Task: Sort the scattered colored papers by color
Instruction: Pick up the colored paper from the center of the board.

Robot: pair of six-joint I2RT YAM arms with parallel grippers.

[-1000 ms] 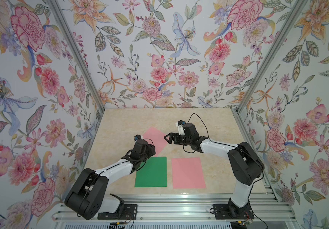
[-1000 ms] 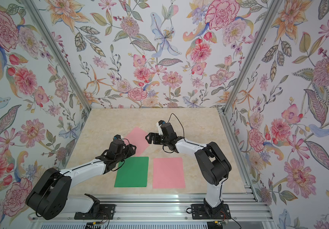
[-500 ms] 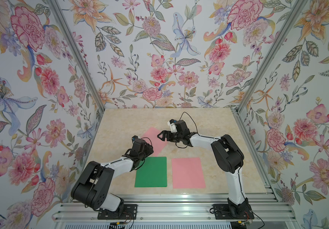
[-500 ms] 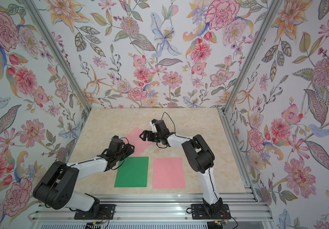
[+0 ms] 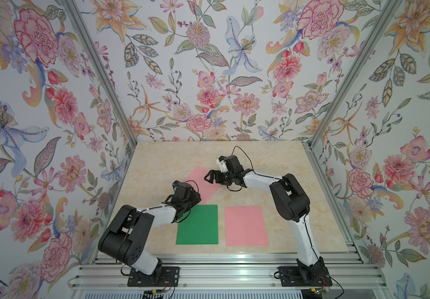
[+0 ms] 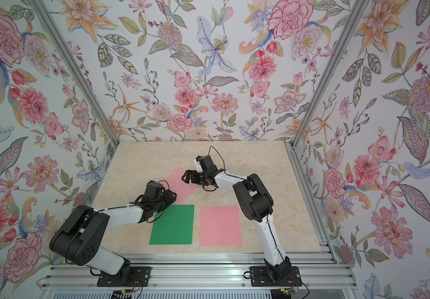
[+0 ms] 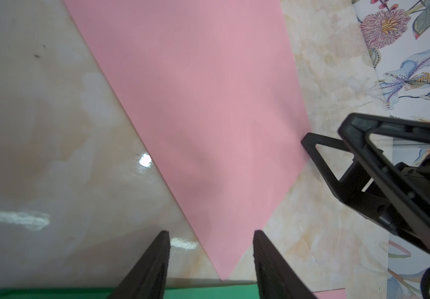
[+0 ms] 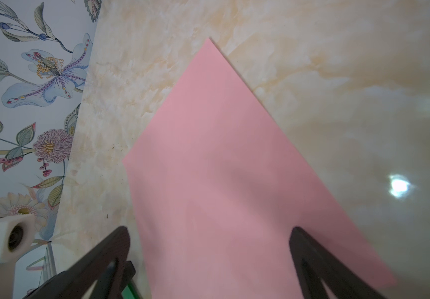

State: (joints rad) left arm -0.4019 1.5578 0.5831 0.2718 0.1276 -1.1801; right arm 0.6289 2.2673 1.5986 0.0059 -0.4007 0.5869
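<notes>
Papers: we see green paper (image 5: 197, 225) beside pink paper (image 5: 245, 226), tilted pink paper (image 5: 195, 176) behind.
Left gripper (image 7: 211, 233): apart, over tilted corner.
Right gripper (image 8: 210, 229): wide apart, empty.

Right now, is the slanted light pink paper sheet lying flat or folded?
Flat, unfolded. The slanted light pink paper sheet lies spread on the beige marble table; both wrist views show no crease.

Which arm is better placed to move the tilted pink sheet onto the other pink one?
Probably right. The right gripper is open over the tilted pink sheet; the front pink sheet lies on that side. The left gripper would cross the green sheet.
</notes>
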